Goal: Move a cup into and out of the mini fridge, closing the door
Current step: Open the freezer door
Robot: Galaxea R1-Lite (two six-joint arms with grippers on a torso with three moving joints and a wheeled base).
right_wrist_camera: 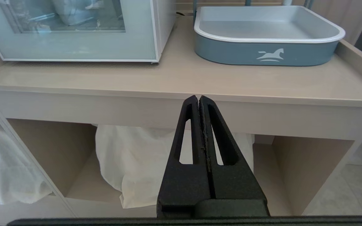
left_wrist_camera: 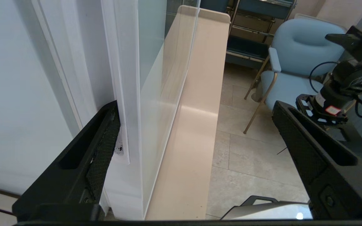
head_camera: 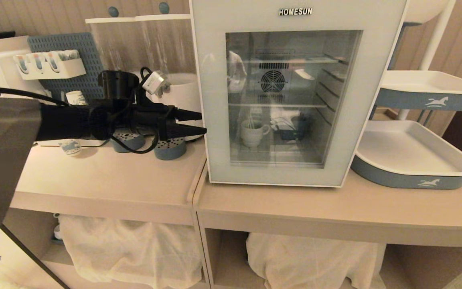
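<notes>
Left gripper [head_camera: 201,122] has its fingers spread wide, straddling the left edge of the door [head_camera: 215,120] on the mini fridge [head_camera: 375,16]; door looks closed; the cup [head_camera: 252,132] sits inside on the bottom level; right gripper [right_wrist_camera: 199,102] is pinched together, parked low before the counter [right_wrist_camera: 181,78].

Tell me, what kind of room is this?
Probably a café-style drinks corner: a mini fridge with a cup inside, serving trays and paper cups on a counter.
</notes>
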